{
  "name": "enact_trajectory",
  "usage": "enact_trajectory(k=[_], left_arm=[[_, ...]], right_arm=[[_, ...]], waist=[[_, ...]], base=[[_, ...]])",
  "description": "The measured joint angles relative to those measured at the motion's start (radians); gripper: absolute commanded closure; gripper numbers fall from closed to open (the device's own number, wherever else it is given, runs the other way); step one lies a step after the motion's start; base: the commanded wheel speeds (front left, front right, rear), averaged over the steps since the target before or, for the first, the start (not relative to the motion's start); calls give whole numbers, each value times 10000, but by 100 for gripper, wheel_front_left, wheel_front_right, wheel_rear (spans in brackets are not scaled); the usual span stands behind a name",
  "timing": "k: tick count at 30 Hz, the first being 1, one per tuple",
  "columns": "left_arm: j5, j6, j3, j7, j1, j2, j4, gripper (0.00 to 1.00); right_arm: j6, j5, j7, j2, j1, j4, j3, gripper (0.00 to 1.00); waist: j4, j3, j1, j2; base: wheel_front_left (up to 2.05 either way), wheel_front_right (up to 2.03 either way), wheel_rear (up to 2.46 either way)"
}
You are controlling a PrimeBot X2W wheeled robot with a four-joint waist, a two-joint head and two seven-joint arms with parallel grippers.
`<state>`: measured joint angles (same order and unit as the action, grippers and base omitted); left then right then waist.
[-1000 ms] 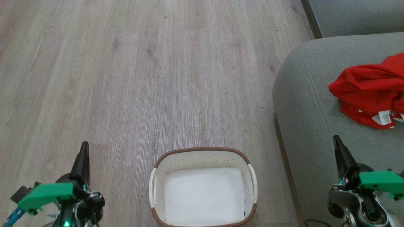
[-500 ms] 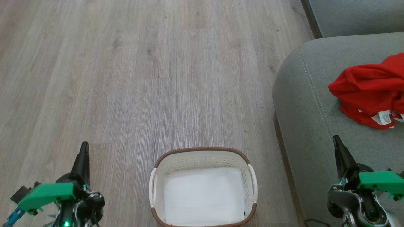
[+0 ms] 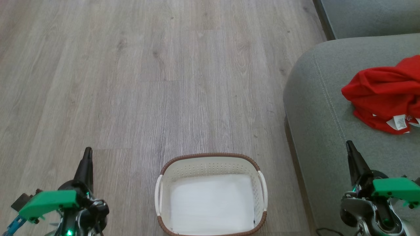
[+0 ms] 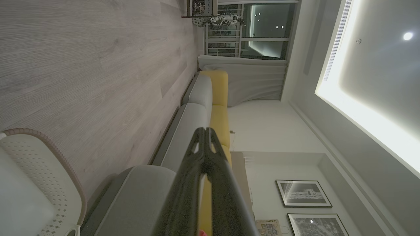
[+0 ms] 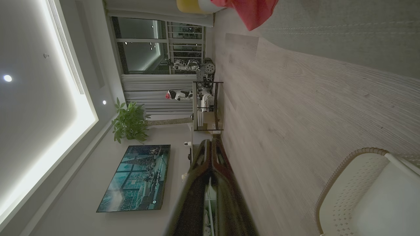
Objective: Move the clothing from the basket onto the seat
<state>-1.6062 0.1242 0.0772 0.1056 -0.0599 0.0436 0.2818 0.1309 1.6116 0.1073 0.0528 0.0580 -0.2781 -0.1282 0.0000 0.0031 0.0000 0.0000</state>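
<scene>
The white perforated basket [image 3: 164, 177] with its brown woven rim stands on the floor at the bottom centre and holds nothing. Red clothing [image 3: 384, 95] with a white label lies bunched on the grey seat [image 3: 315, 98] at the right. My left gripper [image 3: 87, 151] is shut at the lower left, above the floor and left of the basket. Over the seat's front part at the lower right, my right gripper [image 3: 349, 144] is shut with nothing in it, below the clothing. The left wrist view has the shut fingers [image 4: 210, 157], the basket [image 4: 49, 177] and the seat [image 4: 137, 193]. A corner of the clothing [image 5: 252, 9] and the basket [image 5: 347, 183] appear in the right wrist view.
Grey wood-look flooring [image 3: 147, 82] spreads ahead and to the left. A second sofa cushion [image 3: 370, 16] sits at the top right. The wrist views show a yellow backrest [image 4: 218, 108], a shelf rack [image 5: 206, 105], a potted plant [image 5: 129, 123] and a wall screen [image 5: 137, 177].
</scene>
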Motion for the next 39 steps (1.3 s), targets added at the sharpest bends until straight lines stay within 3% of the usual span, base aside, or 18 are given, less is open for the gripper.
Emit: enact_trajectory(k=[39], left_arm=[[0,0,0,0,0,-2,0,100]], right_arm=[[0,0,2,-4,0,-2,-13,100]], waist=[[0,0,0,0]], base=[[0,0,0]])
